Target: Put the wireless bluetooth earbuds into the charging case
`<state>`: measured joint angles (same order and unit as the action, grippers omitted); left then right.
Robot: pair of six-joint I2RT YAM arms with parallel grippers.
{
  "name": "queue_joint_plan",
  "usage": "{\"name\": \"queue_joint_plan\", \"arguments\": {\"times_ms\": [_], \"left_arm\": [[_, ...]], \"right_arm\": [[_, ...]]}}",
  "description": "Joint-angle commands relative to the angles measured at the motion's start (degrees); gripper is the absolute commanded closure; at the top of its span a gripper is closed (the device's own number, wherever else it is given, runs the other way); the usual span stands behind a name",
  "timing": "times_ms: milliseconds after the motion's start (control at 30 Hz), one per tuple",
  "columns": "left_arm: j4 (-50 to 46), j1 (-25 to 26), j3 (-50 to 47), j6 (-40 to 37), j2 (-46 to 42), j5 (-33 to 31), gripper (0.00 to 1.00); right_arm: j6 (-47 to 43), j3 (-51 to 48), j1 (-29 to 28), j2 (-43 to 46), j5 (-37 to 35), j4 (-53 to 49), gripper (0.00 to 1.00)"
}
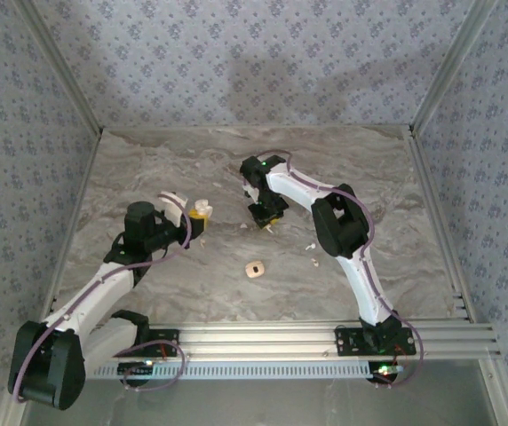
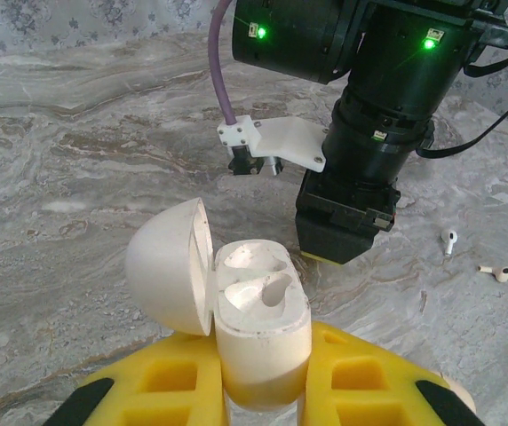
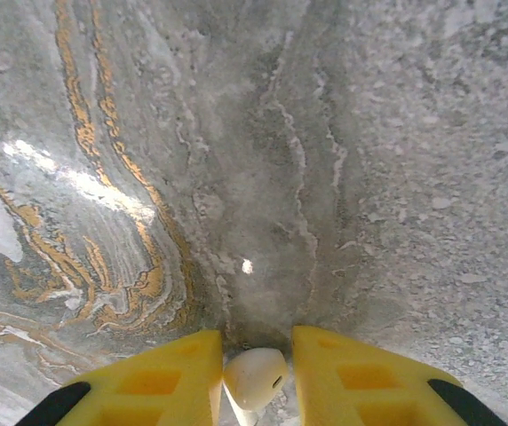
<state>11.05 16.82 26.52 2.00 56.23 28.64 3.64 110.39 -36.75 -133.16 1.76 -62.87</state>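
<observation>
Right gripper (image 3: 257, 353), bottom of frame, seemingly pinches an earbud (image 3: 256, 379) while left gripper (image 2: 261, 359) clamps the charging case (image 2: 261, 311) lid-open to receive it.

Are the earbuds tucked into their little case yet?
Not yet. Done: the charging case is open and held by the left gripper, but both pockets are empty. In hand: the right gripper is pinching one earbud. Left: put it in a pocket, then fetch a second earbud lying on the table.
</observation>
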Motion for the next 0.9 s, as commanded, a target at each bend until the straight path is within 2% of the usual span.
{"name": "queue_joint_plan", "arguments": {"times_ms": [0,233,433,567,867], "left_arm": [[-0.2,-0.5,1.6,-0.8,-1.4,-0.2,0.82],[1.8,0.9,1.3,-0.9,0.4,-0.2,0.83],[7.9,5.2,-0.1,-0.8,3.7,-2.4,0.84],[15.2,7.7,-2.0,-0.6,7.1,-3.6,0.85],[27.1,12.8,-2.4,-2.1,16.0,-6.2,0.86]], "right_arm": [[1.4,-2.3,0.1,1.6,-1.9,-3.8,0.71],[4.3,-8.4,0.9,7.4,-0.2,2.4,0.73],[10.9,-22.3,3.3,17.3,4.4,16.6,0.75],[15.9,-32.4,5.4,25.0,8.1,27.6,0.74],[24.9,-49.1,8.6,41.1,10.4,46.8,0.74]]}}
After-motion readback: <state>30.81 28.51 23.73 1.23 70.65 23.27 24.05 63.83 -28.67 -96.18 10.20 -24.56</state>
